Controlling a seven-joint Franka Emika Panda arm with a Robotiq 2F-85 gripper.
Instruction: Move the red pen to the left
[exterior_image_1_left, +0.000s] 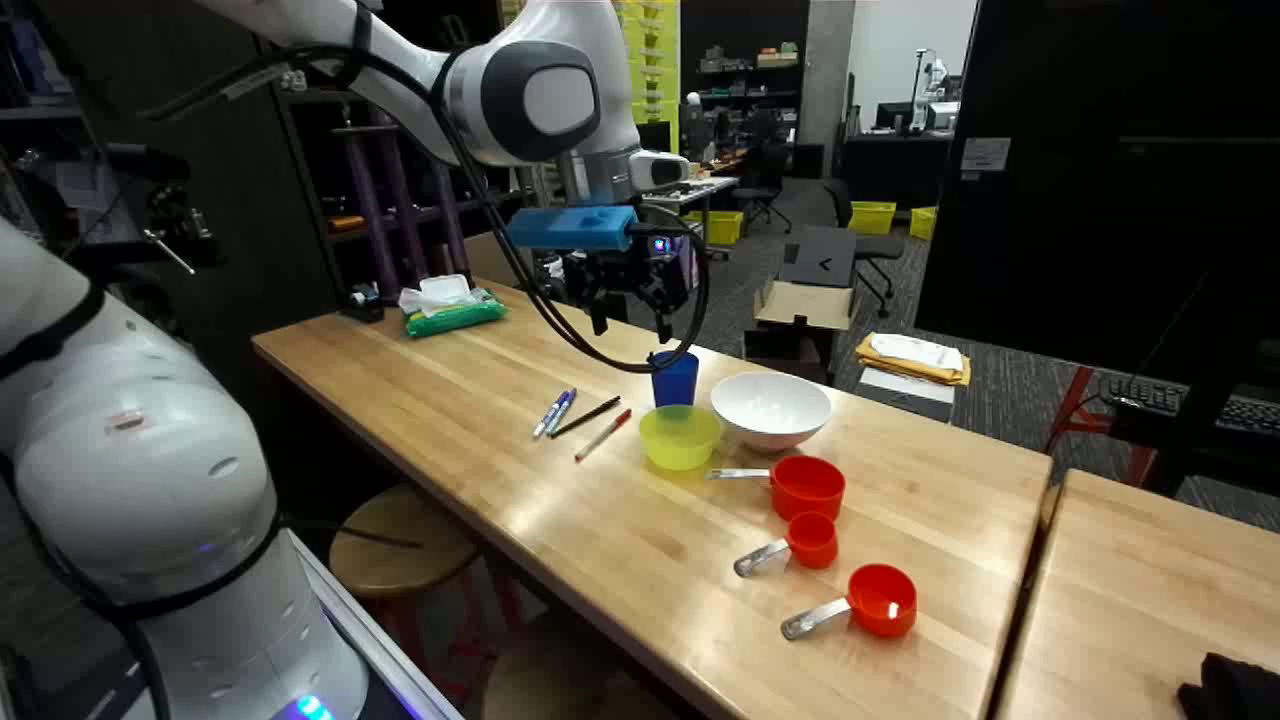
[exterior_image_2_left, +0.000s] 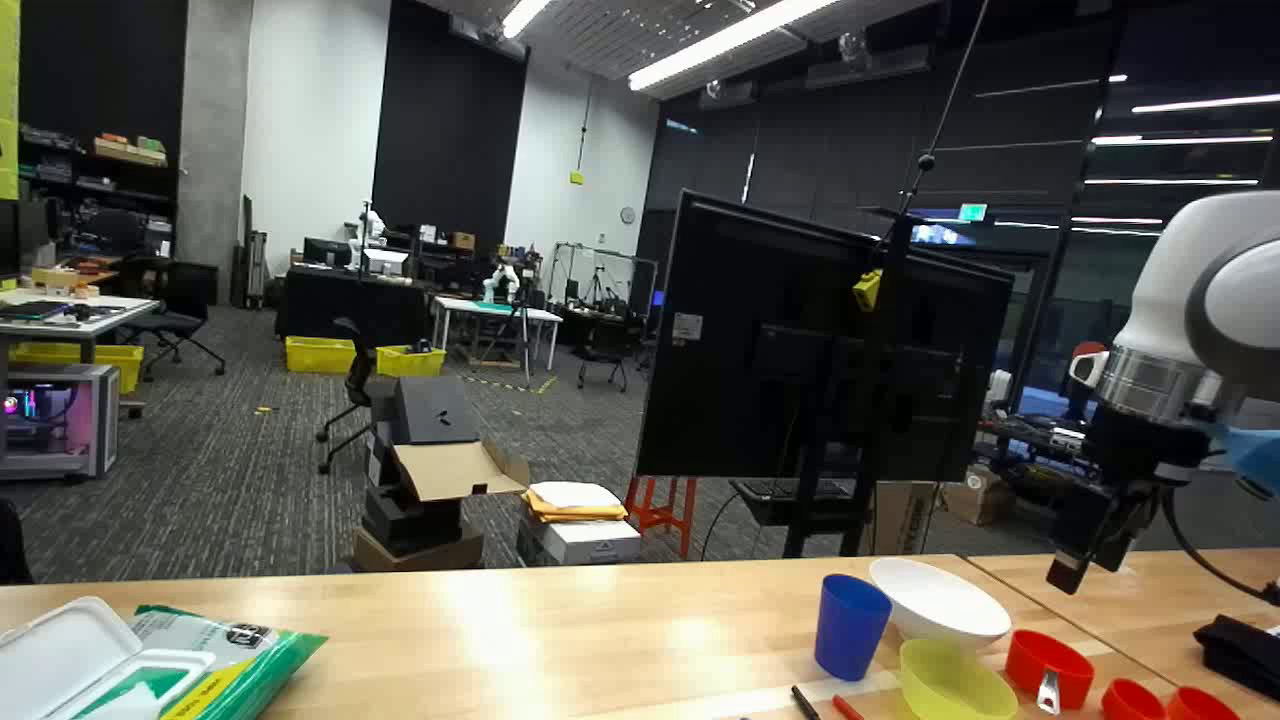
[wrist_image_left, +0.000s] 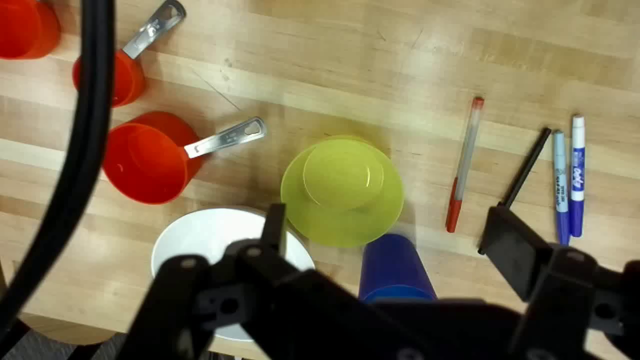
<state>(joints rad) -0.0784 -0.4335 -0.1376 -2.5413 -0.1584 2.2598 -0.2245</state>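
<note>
The red pen (exterior_image_1_left: 603, 436) has a clear barrel and a red cap and lies flat on the wooden table in an exterior view. In the wrist view the red pen (wrist_image_left: 466, 160) lies between the yellow bowl and a black pen. Only its tip shows at the bottom edge of an exterior view, where the red pen (exterior_image_2_left: 847, 708) is mostly cut off. My gripper (exterior_image_1_left: 633, 328) is open and empty, high above the table over the blue cup area. In the wrist view the fingers of my gripper (wrist_image_left: 387, 225) are wide apart, with nothing between them.
A black pen (exterior_image_1_left: 585, 417) and two blue-capped markers (exterior_image_1_left: 554, 413) lie beside the red pen. A yellow bowl (exterior_image_1_left: 680, 437), blue cup (exterior_image_1_left: 675, 380), white bowl (exterior_image_1_left: 770, 405) and red measuring cups (exterior_image_1_left: 806, 487) stand on its other side. A wipes pack (exterior_image_1_left: 455, 316) sits at the far end.
</note>
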